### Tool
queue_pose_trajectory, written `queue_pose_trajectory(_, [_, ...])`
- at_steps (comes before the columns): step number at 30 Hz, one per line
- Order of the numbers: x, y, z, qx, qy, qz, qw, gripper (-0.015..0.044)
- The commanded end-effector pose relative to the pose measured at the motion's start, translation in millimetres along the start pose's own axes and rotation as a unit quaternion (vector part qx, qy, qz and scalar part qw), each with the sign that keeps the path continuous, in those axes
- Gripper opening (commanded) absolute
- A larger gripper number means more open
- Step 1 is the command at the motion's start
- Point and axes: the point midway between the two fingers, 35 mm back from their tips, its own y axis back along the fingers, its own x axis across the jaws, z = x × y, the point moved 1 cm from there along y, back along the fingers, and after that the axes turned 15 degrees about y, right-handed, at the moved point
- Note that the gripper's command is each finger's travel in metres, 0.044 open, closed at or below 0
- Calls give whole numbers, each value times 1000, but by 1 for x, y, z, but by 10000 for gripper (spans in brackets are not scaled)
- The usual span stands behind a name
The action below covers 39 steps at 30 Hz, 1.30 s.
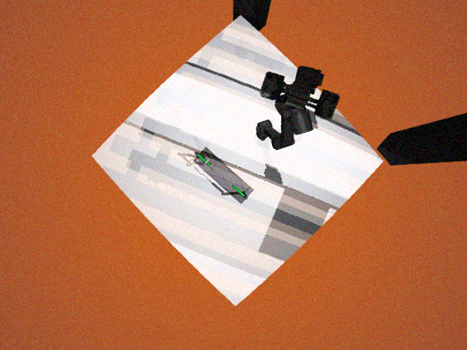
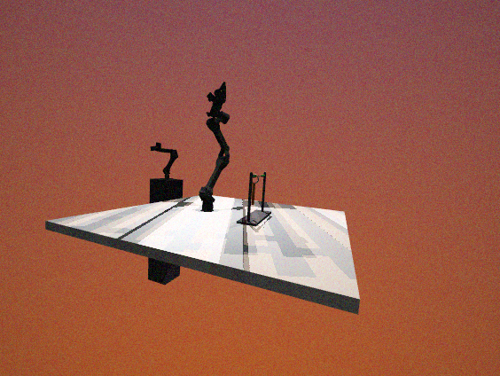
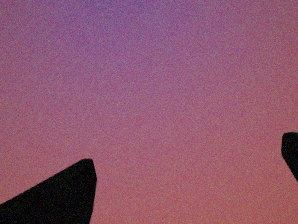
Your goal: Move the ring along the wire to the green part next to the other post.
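A dark stand [image 1: 226, 177] [image 2: 261, 216] bears a near post [image 2: 249, 201] and a far post [image 2: 264, 195], with a wire between their tops. The wire has a green part [image 1: 238, 191] [image 2: 262, 176] by the far post and another green part [image 1: 202, 157] by the near post. The ring [image 2: 256, 180] hangs on the wire by the near post. Its orange handle [image 2: 253, 195] hangs straight down. My gripper [image 1: 300, 94] [image 2: 224, 83] [image 3: 190, 157] is open and empty, high above the table and well away from the ring, with its fingers pointing up.
The table [image 1: 191, 104] [image 2: 191, 239] is pale and striped, and my arm [image 2: 218, 168] rises from it beside the stand. A second small black arm [image 2: 170, 152] stands on a black block [image 2: 166, 190] behind the table. Black shapes [image 1: 252, 3] [image 1: 436, 140] reach in at the overhead view's edges.
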Motion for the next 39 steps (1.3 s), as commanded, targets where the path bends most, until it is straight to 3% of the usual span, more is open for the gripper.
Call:
queue_pose_trajectory(1, [-2, 1, 1, -1, 1, -2, 1000, 374])
queue_pose_trajectory(9, [-93, 41, 36, -15, 40, -95, 995, 164])
queue_pose_trajectory(23, [-256, 153, 13, 63, 85, -257, 961, 160])
queue_pose_trajectory(31, [-321, 230, -45, 157, 93, -315, 932, 160])
queue_pose_trajectory(39, [-352, 313, -124, 271, 88, -335, 898, 160])
